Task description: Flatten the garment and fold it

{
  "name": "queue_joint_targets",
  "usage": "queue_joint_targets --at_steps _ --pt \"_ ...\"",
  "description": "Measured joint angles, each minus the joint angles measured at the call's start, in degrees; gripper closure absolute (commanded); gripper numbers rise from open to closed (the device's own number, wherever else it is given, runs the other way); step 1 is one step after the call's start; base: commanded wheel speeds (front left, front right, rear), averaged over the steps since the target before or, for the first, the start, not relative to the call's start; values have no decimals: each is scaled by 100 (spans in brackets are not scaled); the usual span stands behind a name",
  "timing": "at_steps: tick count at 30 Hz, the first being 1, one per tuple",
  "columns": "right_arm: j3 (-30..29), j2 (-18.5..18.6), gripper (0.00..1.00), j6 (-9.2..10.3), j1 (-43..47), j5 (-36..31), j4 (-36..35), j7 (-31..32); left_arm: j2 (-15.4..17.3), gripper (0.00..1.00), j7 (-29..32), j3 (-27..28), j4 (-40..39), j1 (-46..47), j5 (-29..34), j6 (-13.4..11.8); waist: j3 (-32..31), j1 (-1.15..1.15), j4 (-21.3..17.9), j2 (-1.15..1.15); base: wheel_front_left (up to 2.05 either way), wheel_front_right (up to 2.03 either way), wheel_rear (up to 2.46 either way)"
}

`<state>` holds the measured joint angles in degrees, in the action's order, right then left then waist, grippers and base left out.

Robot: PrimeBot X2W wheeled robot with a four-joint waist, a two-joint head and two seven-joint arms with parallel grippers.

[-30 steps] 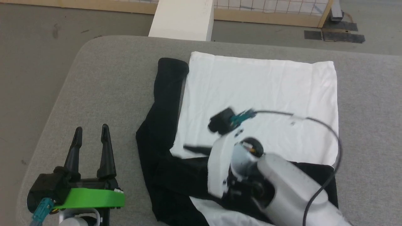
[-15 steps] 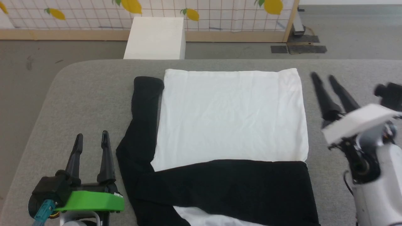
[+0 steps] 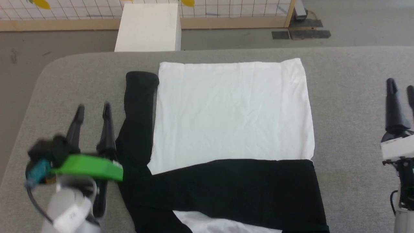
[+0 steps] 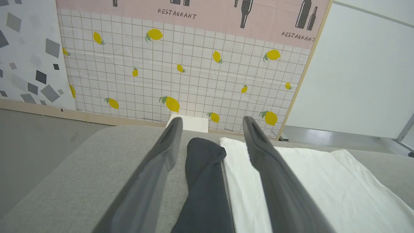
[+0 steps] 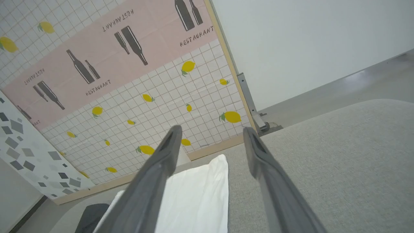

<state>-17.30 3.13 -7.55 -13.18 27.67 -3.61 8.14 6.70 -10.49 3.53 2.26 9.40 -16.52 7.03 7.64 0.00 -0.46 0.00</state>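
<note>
Garment [image 3: 231, 110] lies flat, approx centre of grey worktop [image 3: 81, 84], white body spread w/ light creases. One black sleeve [image 3: 139, 110] runs along the body's left edge, cuff at the far end. Second black sleeve [image 3: 233, 191] is folded across the near part of the body, edge to edge; a strip of white shows below it at the frame bottom.

Left tool [image 3: 93, 107] is just left of the side sleeve, fingers spread, nothing gripped. Its wrist cam shows that sleeve [image 4: 203, 181] on the worktop between the spread fingers of the tool [image 4: 212, 120]. Whether it touches the cloth: it doesn't.

Right tool [image 3: 401, 84] is well right of the garment, over bare worktop, partly cut by the frame edge. Wrist cam: tool [image 5: 212, 130] released, empty, white cloth [image 5: 197, 194] beyond it.

Beyond the worktop: white box [image 3: 147, 27] on the floor [image 3: 48, 38], lemon-print screen [image 4: 194, 74] behind.
</note>
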Motion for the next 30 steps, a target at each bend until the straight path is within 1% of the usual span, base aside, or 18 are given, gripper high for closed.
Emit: queue_joint_targets --at_steps 4,6,8,9,11,13,15,18,22,25,30 --pt "-138 -10 0 0 -14 80 -179 43 408 0 749 -226 539 1199 -261 3 314 0 5 0 0 0 0" --pt "-159 -10 0 0 -49 105 -238 42 530 0 1157 -285 879 1794 -455 5 487 0 4 0 0 0 0" --pt "-165 -11 0 0 -132 118 -311 41 728 0 1725 -398 1272 2409 -644 5 703 0 -7 0 0 0 0" --pt "-165 -14 0 0 -172 119 -336 41 777 0 1938 -397 1430 2653 -757 5 795 0 -14 0 0 0 0" --pt "-169 -18 0 -1 -275 151 -391 26 976 0 2508 -466 1779 3198 -828 5 1026 0 -36 0 0 0 0" --pt "-190 -19 0 -1 -363 165 -430 -1 1063 0 2998 -455 2053 3648 -1023 4 1242 1 -62 0 0 0 0" --pt "-198 -16 0 -1 -464 203 -455 -15 1188 0 3574 -543 2303 4060 -1037 -1 1485 1 -96 0 0 0 0" --pt "-218 -20 0 -1 -528 258 -453 -89 1341 0 4289 -687 2562 4426 -1022 -11 1806 1 -155 0 0 0 0" --pt "-252 -22 0 -1 -532 266 -455 -156 1484 0 5058 -820 2750 4585 -993 -96 2174 1 -249 0 0 0 0" --pt "-301 -22 0 -1 -531 276 -464 -189 1508 0 5388 -825 2800 4582 -1042 -229 2385 1 -324 0 0 0 0" --pt "-367 -21 0 -1 -530 354 -517 -211 1592 0 5473 -801 2672 4586 -1028 -322 2622 1 -425 0 0 0 0"
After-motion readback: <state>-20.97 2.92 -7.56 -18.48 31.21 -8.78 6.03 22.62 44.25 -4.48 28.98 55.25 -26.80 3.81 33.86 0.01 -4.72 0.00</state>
